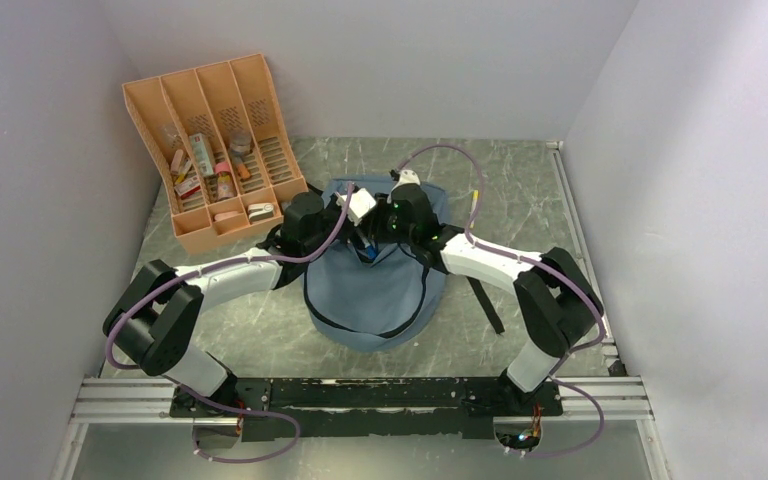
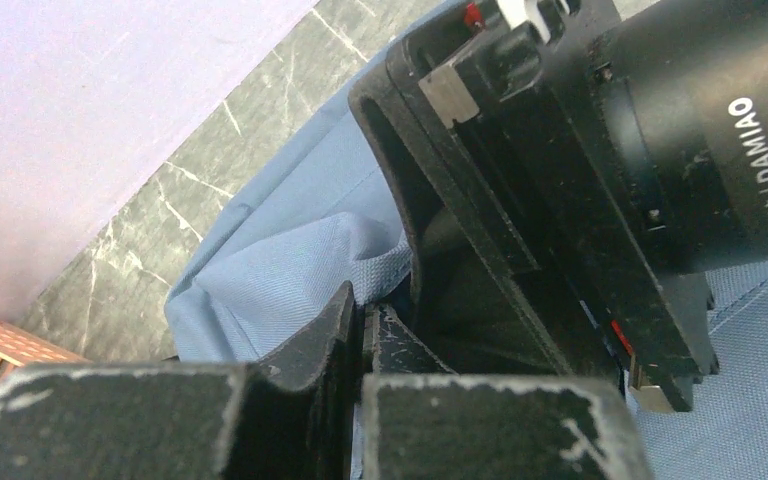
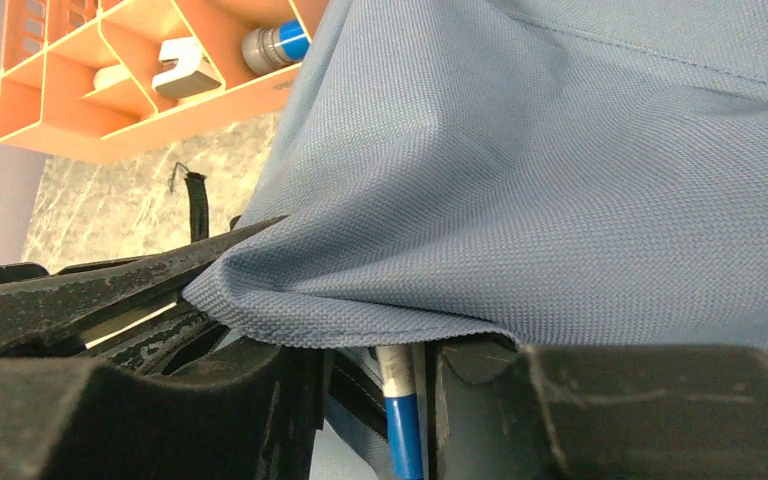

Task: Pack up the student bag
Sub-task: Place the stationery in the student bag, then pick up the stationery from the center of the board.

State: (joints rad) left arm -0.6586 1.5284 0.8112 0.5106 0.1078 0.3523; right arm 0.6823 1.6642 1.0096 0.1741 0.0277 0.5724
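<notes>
Student bag (image 1: 375, 300) lies flat on the surface (image 1: 260, 340), we note, long axis near-to-far. Both arms bend inward to its far end: left gripper (image 2: 360, 330) clenched on its fabric, right gripper (image 3: 378, 385) loose around a pen (image 3: 403, 430).

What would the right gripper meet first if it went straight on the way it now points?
The student bag: a fold of its grey-blue fabric hangs in front of the right gripper, seemingly almost touching its tips. A blue and white pen stands between the jaws. Behind the fabric nothing shows.
</notes>
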